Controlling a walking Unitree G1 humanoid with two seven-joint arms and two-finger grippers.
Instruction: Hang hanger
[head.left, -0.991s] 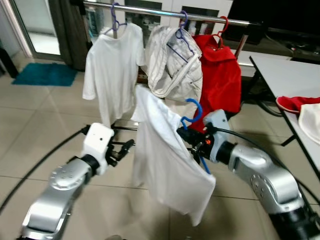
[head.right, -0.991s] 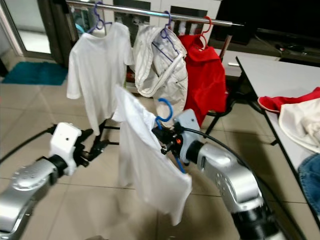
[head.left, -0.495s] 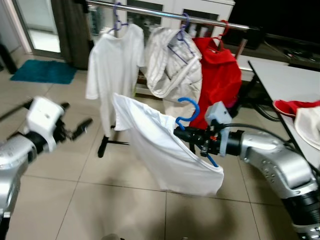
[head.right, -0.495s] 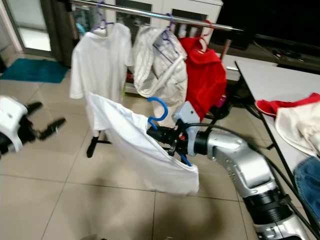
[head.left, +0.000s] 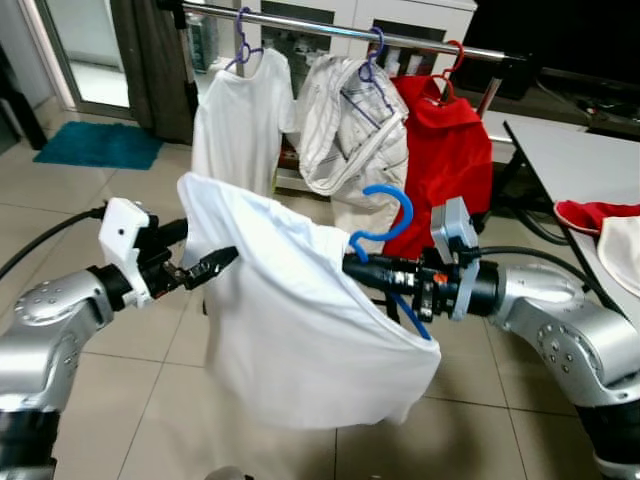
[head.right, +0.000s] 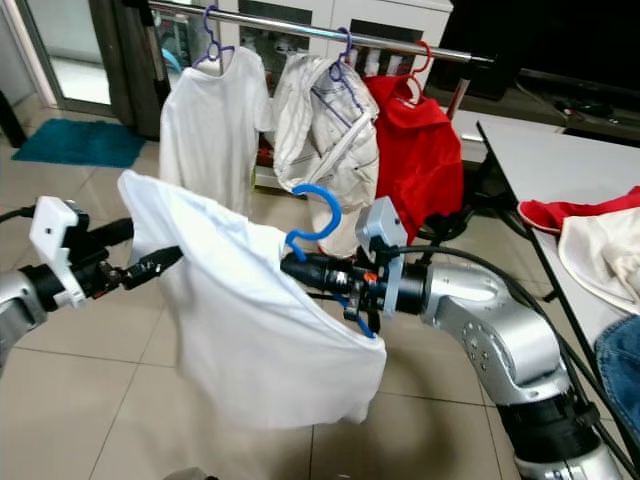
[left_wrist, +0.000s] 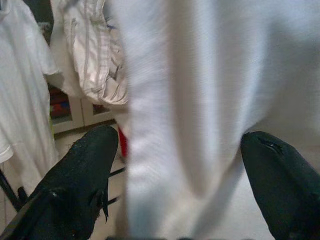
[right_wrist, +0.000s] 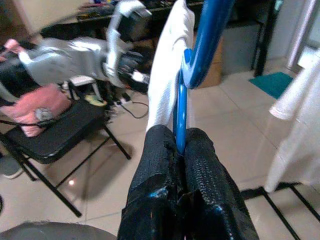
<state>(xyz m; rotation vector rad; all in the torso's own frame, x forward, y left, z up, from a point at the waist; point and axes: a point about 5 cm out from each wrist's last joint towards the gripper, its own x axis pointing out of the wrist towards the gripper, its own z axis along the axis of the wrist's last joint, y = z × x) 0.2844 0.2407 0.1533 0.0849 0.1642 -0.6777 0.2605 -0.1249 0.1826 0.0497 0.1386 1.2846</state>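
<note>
A blue hanger (head.left: 385, 208) carries a white shirt (head.left: 290, 330) that billows out in front of me. My right gripper (head.left: 358, 266) is shut on the hanger's stem just below the hook, and in the right wrist view its fingers (right_wrist: 160, 165) pinch the blue bar. My left gripper (head.left: 208, 258) is open at the shirt's left edge. In the left wrist view its fingers (left_wrist: 85, 165) stand wide apart with the white cloth before them. The metal rail (head.left: 330, 25) runs across the back, above and beyond the hanger.
On the rail hang a white T-shirt (head.left: 240, 120), a striped garment (head.left: 350, 130) and a red garment (head.left: 440, 150). A white table (head.left: 570, 150) with red and white clothes stands at the right. A black folding chair (right_wrist: 55, 132) appears in the right wrist view.
My left arm has swung in from the far left to the shirt's edge. The shirt has spread and lifted towards the left. The hanger stays in my right gripper.
</note>
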